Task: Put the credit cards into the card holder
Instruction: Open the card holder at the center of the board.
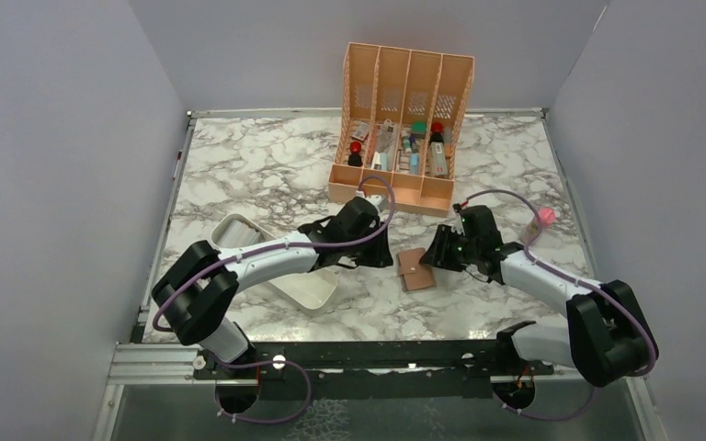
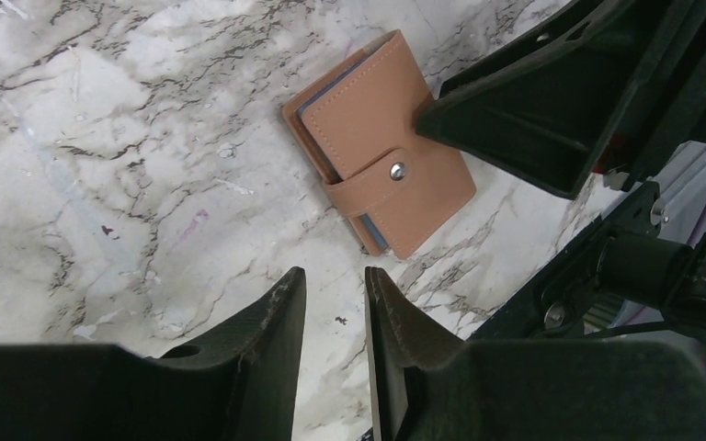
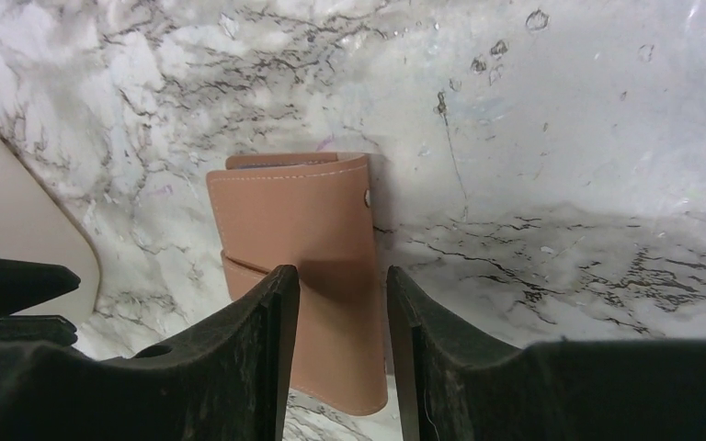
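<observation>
The left gripper (image 2: pixel 334 280) hangs low over the marble table (image 1: pixel 257 165) with its fingers set narrow and nothing between them. Its arm lies across the white tray (image 1: pixel 320 296), so that side is crowded.

Just to its right the card holder (image 2: pixel 381 147) lies flat on bare marble between the two grippers. It is folded, with its tab snapped down and a thin blue edge showing at the fold.

Right of that, the right gripper (image 3: pixel 342 276) sits partly spread and empty over the holder's right edge. In the left wrist view one finger appears to touch the holder's edge. The holder is wider than the gap, so it is not clasped.

No loose cards are visible, so the step in hand looks like opening the holder. That probably means one gripper pinning the body while the other lifts the tab off its snap.

Room is tight. The grippers face each other closely, and the peach organizer (image 1: pixel 395 191) stands just behind them. Open marble lies toward the near edge. A small pink object (image 1: pixel 544 218) sits well apart, close to the table's right edge.
</observation>
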You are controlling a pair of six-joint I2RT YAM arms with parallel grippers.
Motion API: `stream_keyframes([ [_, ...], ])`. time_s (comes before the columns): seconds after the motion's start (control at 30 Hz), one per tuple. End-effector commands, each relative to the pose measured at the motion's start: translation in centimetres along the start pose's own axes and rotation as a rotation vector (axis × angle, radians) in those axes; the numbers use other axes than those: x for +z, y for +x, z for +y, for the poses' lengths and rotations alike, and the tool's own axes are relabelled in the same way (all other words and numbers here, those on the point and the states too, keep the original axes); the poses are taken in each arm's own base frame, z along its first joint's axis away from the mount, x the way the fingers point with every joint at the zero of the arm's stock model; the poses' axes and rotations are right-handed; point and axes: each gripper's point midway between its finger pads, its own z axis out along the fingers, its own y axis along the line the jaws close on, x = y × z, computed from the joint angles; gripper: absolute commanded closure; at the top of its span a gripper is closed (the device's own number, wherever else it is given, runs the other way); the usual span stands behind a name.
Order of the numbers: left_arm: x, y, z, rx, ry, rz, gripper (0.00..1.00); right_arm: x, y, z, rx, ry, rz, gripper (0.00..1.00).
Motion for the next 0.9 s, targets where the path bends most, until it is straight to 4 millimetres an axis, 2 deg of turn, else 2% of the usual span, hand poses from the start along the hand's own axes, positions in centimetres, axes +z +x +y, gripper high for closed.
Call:
stream_keyframes([
  [0.0, 0.9, -0.2, -1.7, -0.016, 0.058, -0.01, 0.68, 0.9, 1.5, 0.0, 0.017, -0.043, 0.048, 0.55],
  [0.07, 1.2, 0.1, -1.8, -0.018, 0.066, -0.003, 0.69, 1.2, 2.1, -0.2, 0.032, -0.046, 0.064, 0.56],
  [0.13, 1.4, 0.4, -2.0, -0.018, 0.07, 0.003, 0.69, 1.3, 2.4, 0.0, 0.045, -0.061, 0.079, 0.61],
  [0.33, 2.2, 0.9, -3.0, -0.025, 0.111, 0.012, 0.7, 0.1, 2.2, 2.5, 0.113, -0.164, 0.089, 0.98],
  [0.5, 2.7, 1.1, -3.6, -0.035, 0.136, 0.016, 0.66, -2.4, 1.4, 4.8, 0.183, -0.247, 0.043, 0.99],
  [0.6, 2.9, 1.3, -3.9, -0.029, 0.154, 0.018, 0.64, -3.6, 0.8, 5.5, 0.206, -0.272, 0.0, 0.99],
  [0.87, 3.5, 1.5, -4.8, -0.026, 0.217, 0.016, 0.58, -5.0, 0.1, 6.5, 0.207, -0.321, -0.052, 0.99],
])
